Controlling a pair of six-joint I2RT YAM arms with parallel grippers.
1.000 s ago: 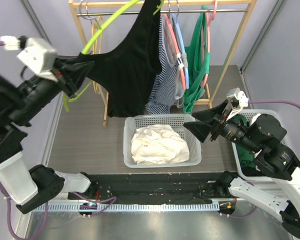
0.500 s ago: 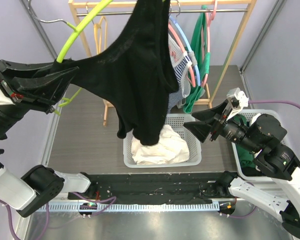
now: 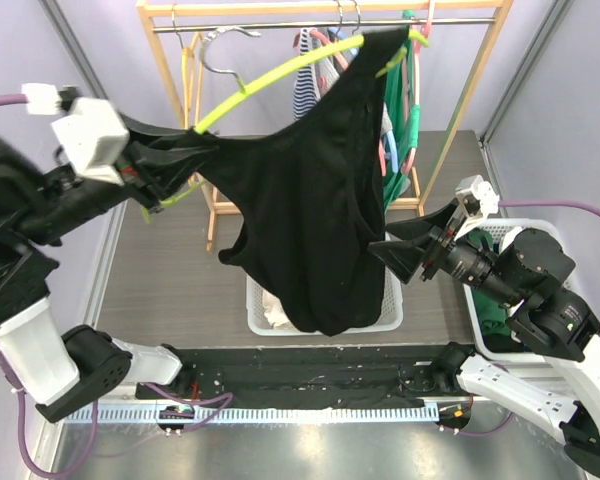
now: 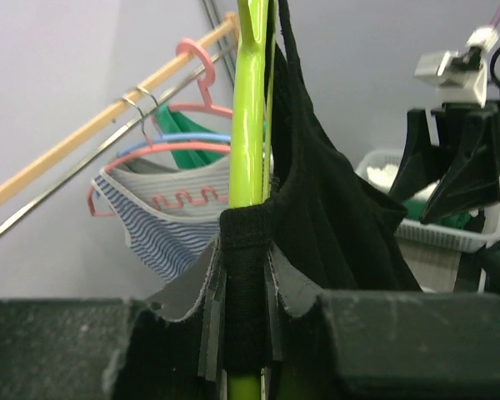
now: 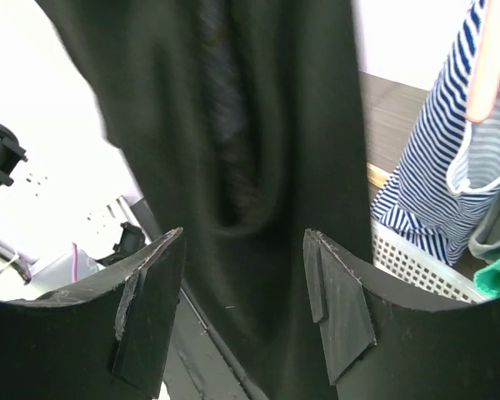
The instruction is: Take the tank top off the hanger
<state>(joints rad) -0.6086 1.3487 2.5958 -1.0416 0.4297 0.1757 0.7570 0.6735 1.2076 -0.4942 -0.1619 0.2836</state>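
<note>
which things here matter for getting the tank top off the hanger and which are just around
For the job: black tank top, lime green hanger, left gripper clamped on it, right gripper open.
Just around: white basket, striped top, green garment, wooden clothes rack.

Black tank top (image 3: pixel 310 220) hangs from tilted lime-green hanger (image 3: pixel 271 76), apparently on both ends.

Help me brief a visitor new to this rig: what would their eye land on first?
A large black tank top hangs mid-scene from a lime-green hanger slanting in front of the wooden rack. The left tool clamps the hanger's lower end at the left; the right tool stands open by the cloth's right edge, near the white basket.
</note>
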